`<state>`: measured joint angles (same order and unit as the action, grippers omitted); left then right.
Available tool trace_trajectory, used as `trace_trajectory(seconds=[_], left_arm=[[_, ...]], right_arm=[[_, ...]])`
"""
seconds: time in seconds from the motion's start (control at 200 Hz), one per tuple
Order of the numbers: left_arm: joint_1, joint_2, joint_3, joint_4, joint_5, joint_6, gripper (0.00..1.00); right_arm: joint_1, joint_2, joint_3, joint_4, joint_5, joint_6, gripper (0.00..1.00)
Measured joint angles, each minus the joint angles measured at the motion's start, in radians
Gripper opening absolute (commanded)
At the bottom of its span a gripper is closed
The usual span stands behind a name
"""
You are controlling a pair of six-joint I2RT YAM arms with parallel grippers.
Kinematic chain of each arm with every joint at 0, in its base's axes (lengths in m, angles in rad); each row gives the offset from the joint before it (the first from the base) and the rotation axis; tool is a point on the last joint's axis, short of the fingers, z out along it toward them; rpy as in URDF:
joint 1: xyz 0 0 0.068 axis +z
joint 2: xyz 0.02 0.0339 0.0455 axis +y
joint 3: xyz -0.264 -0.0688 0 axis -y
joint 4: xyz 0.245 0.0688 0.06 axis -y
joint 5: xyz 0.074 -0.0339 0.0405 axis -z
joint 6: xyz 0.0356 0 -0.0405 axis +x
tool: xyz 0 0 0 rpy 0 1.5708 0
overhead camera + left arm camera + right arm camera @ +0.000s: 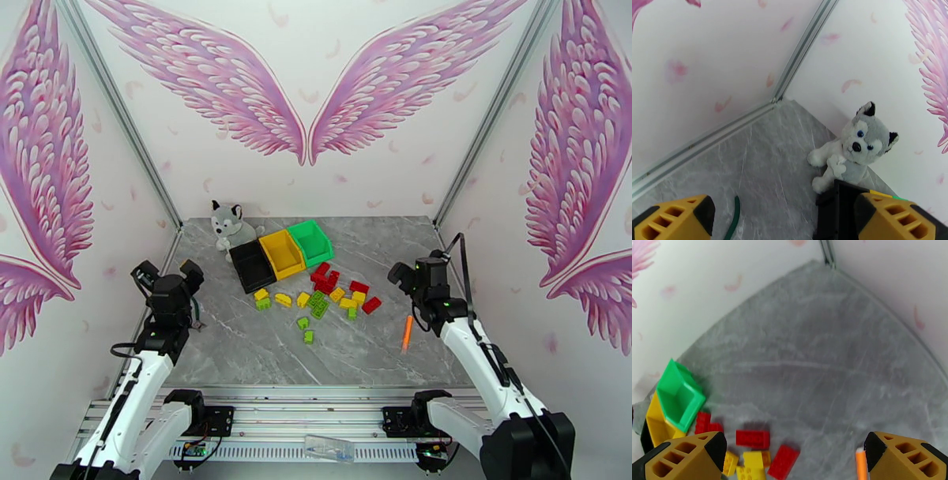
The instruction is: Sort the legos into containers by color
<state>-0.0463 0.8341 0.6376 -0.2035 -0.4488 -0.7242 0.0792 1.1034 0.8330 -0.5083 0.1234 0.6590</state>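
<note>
A grey marbled surface (237, 347) carries three joined containers (283, 253), black, yellow and green, with a plush husky (231, 227) just beside the black one. Red, yellow and green legos (320, 300) lie scattered near them; an orange stick (407, 333) lies apart, to the right.

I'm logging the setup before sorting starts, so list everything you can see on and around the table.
Red legos: about six, red, loose in front of the bins.
Yellow legos: about six, yellow, same scatter.
Green legos: about five, light green, same scatter.
Bins: three, black, yellow, green, joined row.
Plush husky: one, grey-white, behind black bin.
Stick: one, orange, right of legos.
Left jaws: yellow-black fingers, open, near husky.
Right jaws: yellow-black fingers, open, near stick.
</note>
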Motion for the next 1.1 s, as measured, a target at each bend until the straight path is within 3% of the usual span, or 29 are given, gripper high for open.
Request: trace_trajectory(seconds=[0.145,0.2,0.335,0.475,0.6,0.73,0.905,1.1], left_arm=[[0.0,0.035,0.024,-0.113,0.178,-0.118,0.99],[-0.002,0.083,0.052,-0.145,0.263,-0.15,0.93],[-0.061,0.195,0.103,-0.224,0.4,-0.191,0.87],[-0.225,0.216,0.117,-0.321,0.412,-0.224,0.89],[-0.325,0.254,0.122,-0.385,0.398,-0.263,0.89],[-0.381,0.37,0.165,-0.451,0.377,-0.268,0.87],[-0.446,0.576,0.308,-0.513,0.343,-0.22,0.87],[-0.465,0.731,0.407,-0.536,0.33,-0.168,0.86]], right_arm=[[0.008,0.121,0.069,-0.113,-0.195,0.039,0.99],[0.016,0.146,0.08,-0.141,-0.245,0.045,1.0],[0.04,0.179,0.107,-0.208,-0.341,0.046,0.84],[0.113,0.231,0.136,-0.239,-0.401,0.036,0.73],[0.241,0.302,0.178,-0.273,-0.407,0.024,0.77],[0.378,0.371,0.242,-0.299,-0.393,0.007,0.87],[0.542,0.446,0.363,-0.324,-0.349,-0.01,0.88],[0.598,0.484,0.415,-0.327,-0.309,-0.005,0.87]])
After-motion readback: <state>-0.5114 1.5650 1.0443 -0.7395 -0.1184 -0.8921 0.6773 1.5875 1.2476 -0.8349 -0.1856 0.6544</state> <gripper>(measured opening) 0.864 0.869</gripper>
